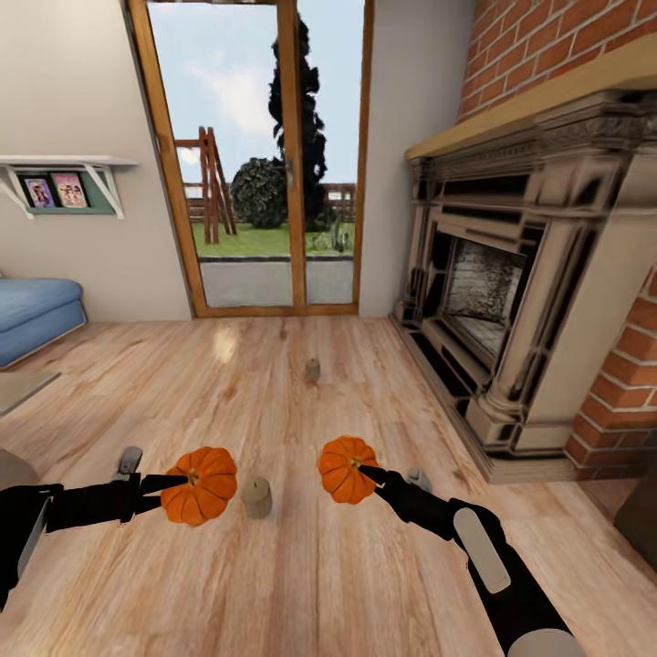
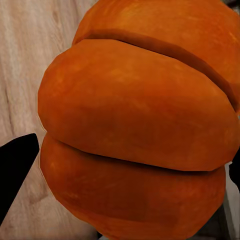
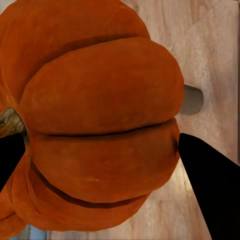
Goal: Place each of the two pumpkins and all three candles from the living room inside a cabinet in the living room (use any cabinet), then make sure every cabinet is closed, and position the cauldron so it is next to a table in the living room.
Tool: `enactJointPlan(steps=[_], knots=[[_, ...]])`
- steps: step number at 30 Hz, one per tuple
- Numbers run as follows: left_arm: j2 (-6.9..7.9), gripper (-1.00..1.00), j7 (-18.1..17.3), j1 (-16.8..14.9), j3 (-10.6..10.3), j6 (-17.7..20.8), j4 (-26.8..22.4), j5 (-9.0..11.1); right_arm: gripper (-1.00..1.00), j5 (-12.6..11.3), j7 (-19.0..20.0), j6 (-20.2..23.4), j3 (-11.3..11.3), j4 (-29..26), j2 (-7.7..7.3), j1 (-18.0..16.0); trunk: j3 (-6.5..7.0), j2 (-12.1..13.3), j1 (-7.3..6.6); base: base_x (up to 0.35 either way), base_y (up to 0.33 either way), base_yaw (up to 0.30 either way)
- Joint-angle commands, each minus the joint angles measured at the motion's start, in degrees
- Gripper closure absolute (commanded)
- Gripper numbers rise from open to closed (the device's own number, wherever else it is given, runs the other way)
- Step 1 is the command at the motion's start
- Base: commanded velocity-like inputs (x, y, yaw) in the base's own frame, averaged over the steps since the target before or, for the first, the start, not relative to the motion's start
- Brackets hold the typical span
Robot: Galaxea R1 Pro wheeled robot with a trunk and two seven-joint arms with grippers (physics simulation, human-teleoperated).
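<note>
Both end effectors clamped on pumpkins – left (image 1: 162, 488) on one (image 1: 199, 484), right (image 1: 370, 474) on the other (image 1: 347, 468). Shallow pinch; turn hard and you drop one onto the candle (image 1: 257, 497).

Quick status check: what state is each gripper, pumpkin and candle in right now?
Left gripper: shut on left pumpkin.
Right gripper: shut on right pumpkin.
Near candle: upright on the floor, between the pumpkins.
Far candle: upright on the floor, untouched.

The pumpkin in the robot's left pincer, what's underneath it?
Under the left pumpkin only bare wooden floor shows. A stubby candle stands beside it, not beneath. The spot directly below is hidden by the pumpkin, which hangs above the boards.
</note>
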Motion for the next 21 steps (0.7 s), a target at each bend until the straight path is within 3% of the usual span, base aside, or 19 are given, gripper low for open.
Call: enactJointPlan(steps=[1, 9, 21], knots=[[0.0, 1.0, 0.08, 0.0, 0.01, -0.02, 0.0, 0.11, 1.0, -0.33, 0.0, 0.05, 0.0, -0.02, 0.01, 0.0, 0.27, 0.02, -0.02, -0.03, 0.0, -0.274], [0.0, 1.0, 0.08, 0.0, 0.01, -0.02, -0.04, 0.12, 1.0, -0.36, 0.0, 0.07, 0.13, 0.07, 0.01, 0.0, 2.29, 0.12, -0.23, -0.008, 0.0, -0.236], [0.0, 1.0, 0.08, 0.0, 0.01, -0.02, -0.03, 0.11, 1.0, -0.36, 0.0, 0.07, 0.3, 0.07, 0.01, 0.0, 4.14, 0.63, -0.71, -0.017, 0.0, -0.177]])
